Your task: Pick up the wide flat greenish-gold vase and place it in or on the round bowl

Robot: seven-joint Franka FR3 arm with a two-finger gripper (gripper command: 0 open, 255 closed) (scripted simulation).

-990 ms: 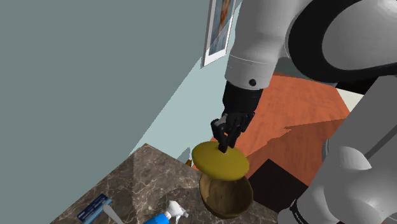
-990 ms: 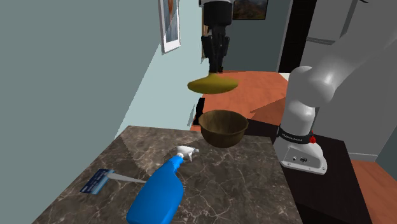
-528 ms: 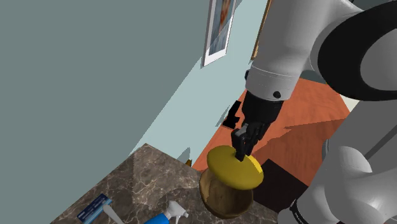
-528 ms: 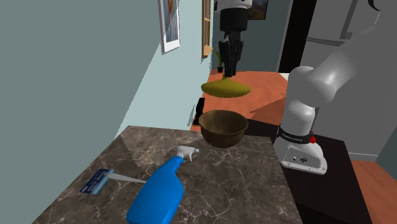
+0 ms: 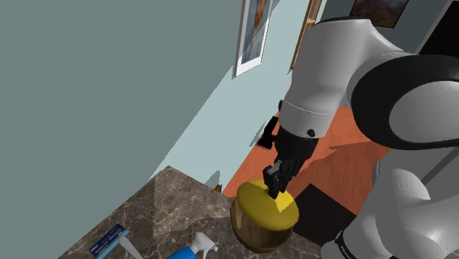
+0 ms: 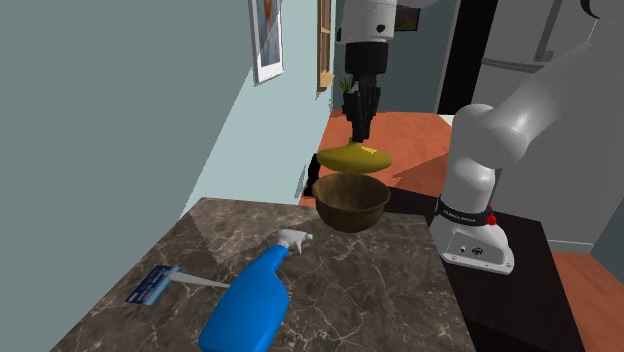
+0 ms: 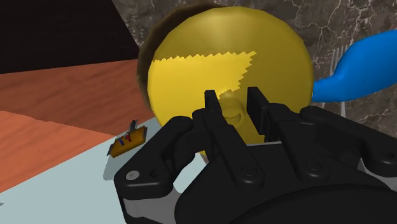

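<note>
Black gripper (image 6: 358, 138) pointing straight down, its fingers pinched narrowly on the small neck at the top of a flat yellow-gold vase (image 6: 351, 158); the vase hangs level, directly over a brown round bowl (image 6: 350, 205) on a marble counter (image 6: 330, 290); its underside is at the bowl's rim, and whether they touch cannot be told. The placing step looks almost done; the next move likely calls for a short, gentle descent, then spreading the fingers and lifting straight up.
</note>
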